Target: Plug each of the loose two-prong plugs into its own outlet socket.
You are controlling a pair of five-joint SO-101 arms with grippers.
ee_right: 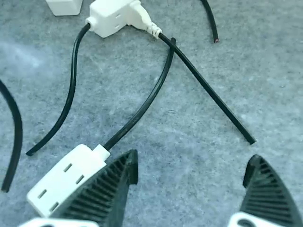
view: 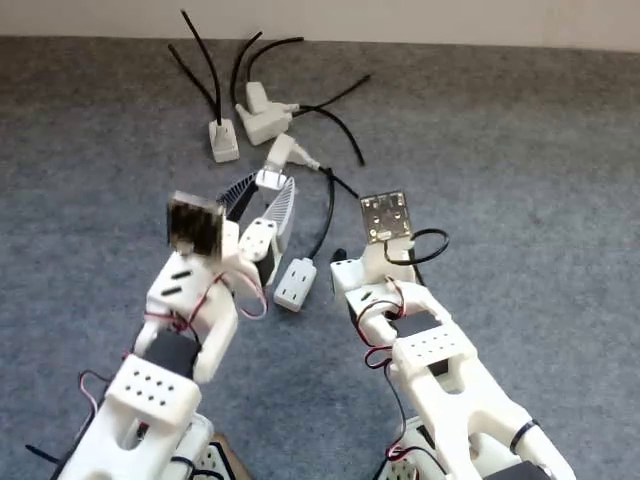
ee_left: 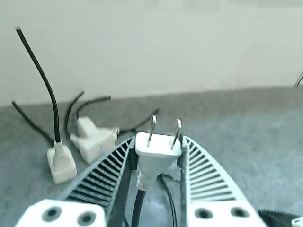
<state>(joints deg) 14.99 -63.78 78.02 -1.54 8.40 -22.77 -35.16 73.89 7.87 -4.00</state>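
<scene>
Holding stage, likely pre-insertion: left gripper (ee_left: 157, 142), bottom centre, clamps the two-prong plug (ee_left: 154, 158), prongs pointing away. Right gripper (ee_right: 192, 161) gapes wide, empty. Outlet socket (ee_right: 64, 182) lies lower left, beside it. Next probably: steady socket, align prongs with slots.

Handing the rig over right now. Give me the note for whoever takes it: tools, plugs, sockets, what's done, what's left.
Left tool: shut on a plug, held up, prongs pointing away from the wrist.
Right tool: open, low, close beside a free socket block.
Done: a joined pair farther back, its plug apparently seated.
Left: seat the held plug, likely in the free socket block; check the white piece with the upright cord, I cannot tell plug from socket.
</scene>
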